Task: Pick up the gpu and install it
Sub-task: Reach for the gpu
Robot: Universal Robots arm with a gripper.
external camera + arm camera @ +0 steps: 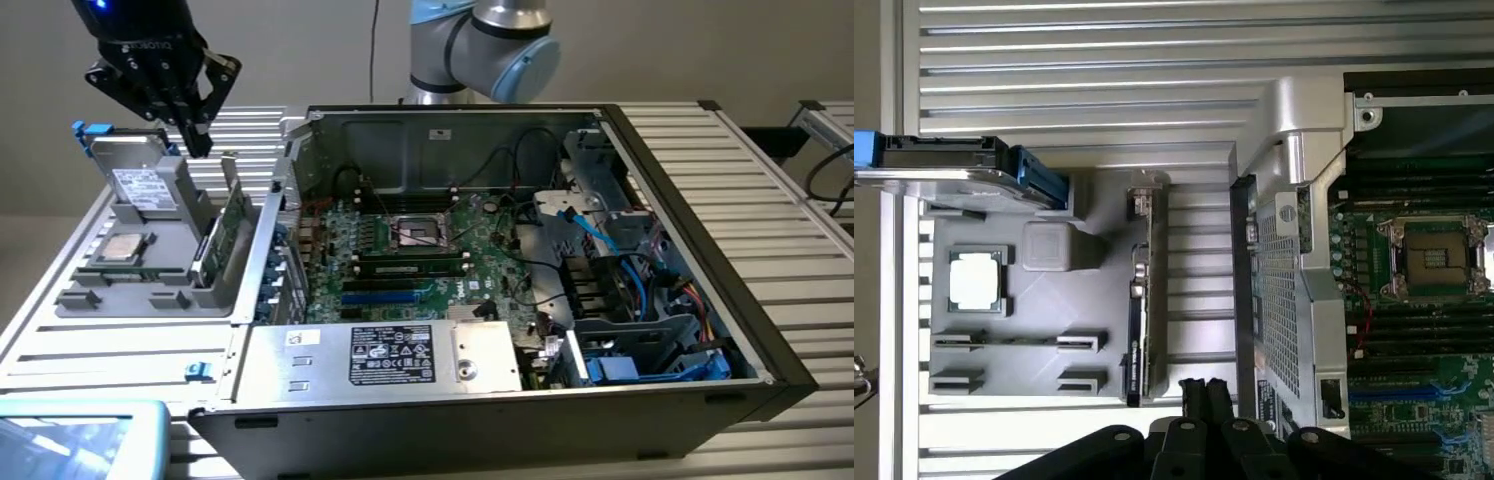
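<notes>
The gpu [230, 228] stands on edge in a grey holder tray [127, 290] at the exterior view's left, beside the open computer case [694, 260]. In the wrist view the gpu [1143, 300] appears edge-on as a thin dark strip with a silver bracket at one end. My gripper [199, 143] hangs over the gap between the gpu and the computer case. Its black fingers are shut with nothing between them. In the wrist view the gripper [1204, 398] sits just off the card's end, apart from it.
The tray also carries a silver hard drive [142, 182] with blue clips and a processor chip [120, 248]. Inside the case lie the motherboard [414, 240], blue expansion slots [387, 296], a power supply [400, 355] and loose cables [601, 240]. A ribbed metal table [787, 180] surrounds everything.
</notes>
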